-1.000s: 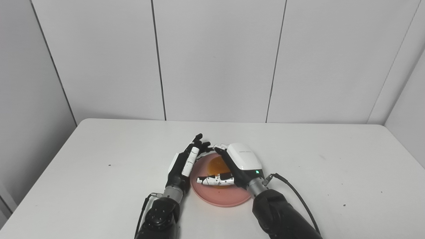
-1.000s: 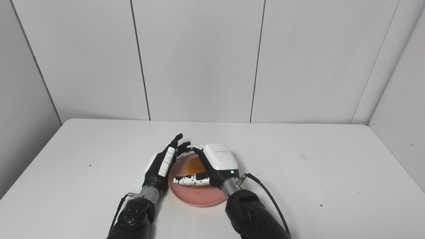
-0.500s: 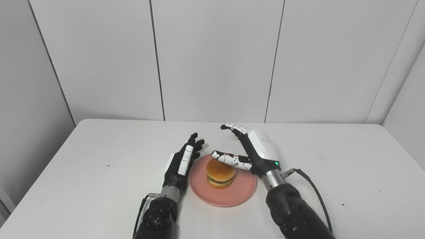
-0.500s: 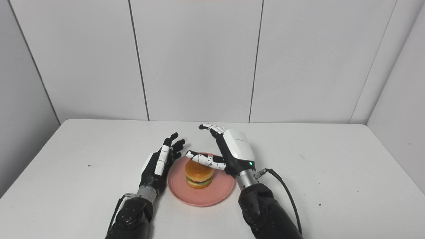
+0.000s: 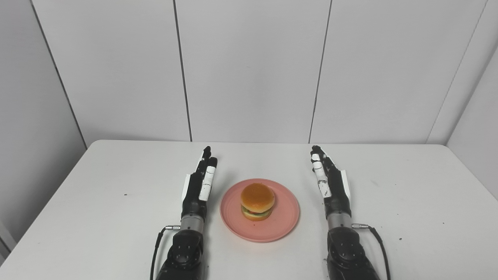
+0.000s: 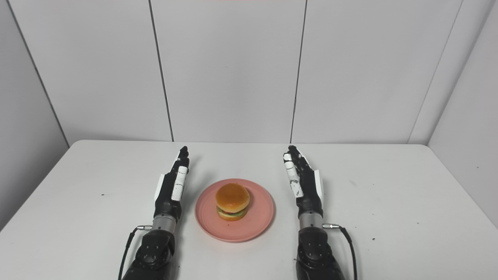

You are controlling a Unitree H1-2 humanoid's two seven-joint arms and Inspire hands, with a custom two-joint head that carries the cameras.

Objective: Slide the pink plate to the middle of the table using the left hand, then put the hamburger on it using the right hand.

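Pink plate (image 5: 280, 225) sits mid-tabletop (image 5: 97, 202) with the hamburger (image 5: 257, 201) upright on it; left hand (image 5: 198, 186) and right hand (image 5: 330, 182) flank it about equally, fingers straight, empty; nothing seems left to grasp.

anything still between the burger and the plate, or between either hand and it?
Nothing visible. The hamburger already sits on the pink plate near the table's middle. The left hand and right hand are open, one on each side of the plate, with only bare table between.
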